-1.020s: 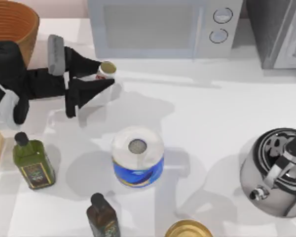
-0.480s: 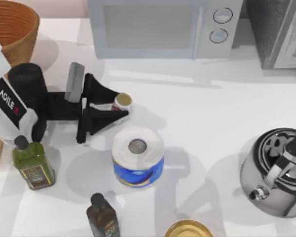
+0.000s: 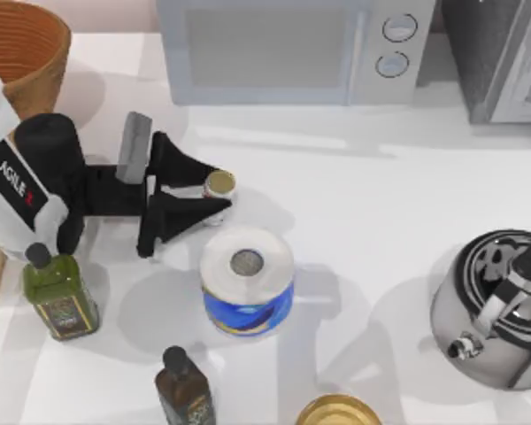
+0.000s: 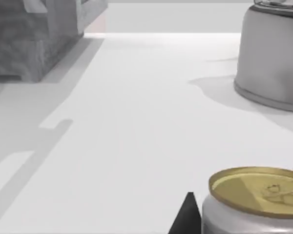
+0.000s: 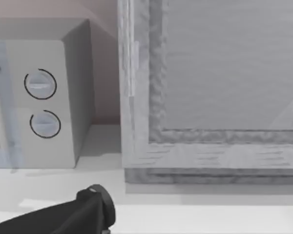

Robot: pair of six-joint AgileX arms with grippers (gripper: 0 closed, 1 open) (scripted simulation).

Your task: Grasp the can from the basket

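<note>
The can point(image 3: 219, 185), small with a dull gold top, sits between the black fingers of my left gripper point(image 3: 214, 188), which is shut on it. It is held over the white table, just behind the blue-white roll and well to the right of the basket point(image 3: 22, 53) at the back left corner. In the left wrist view the can's gold top point(image 4: 258, 189) is close by, with a dark fingertip point(image 4: 187, 218) beside it. My right arm stays at the table's right edge by the kettle.
A blue-white paper roll point(image 3: 247, 280) stands right in front of the can. A green bottle point(image 3: 58, 297) and a dark bottle point(image 3: 184, 386) stand front left. A microwave point(image 3: 292, 49) lines the back, a steel kettle point(image 3: 491, 310) stands right, and a gold lid point(image 3: 338, 413) lies at the front edge.
My left gripper carried the can away from the basket, rightward and toward the front, stopping behind the roll. In the last half second it barely moved.
</note>
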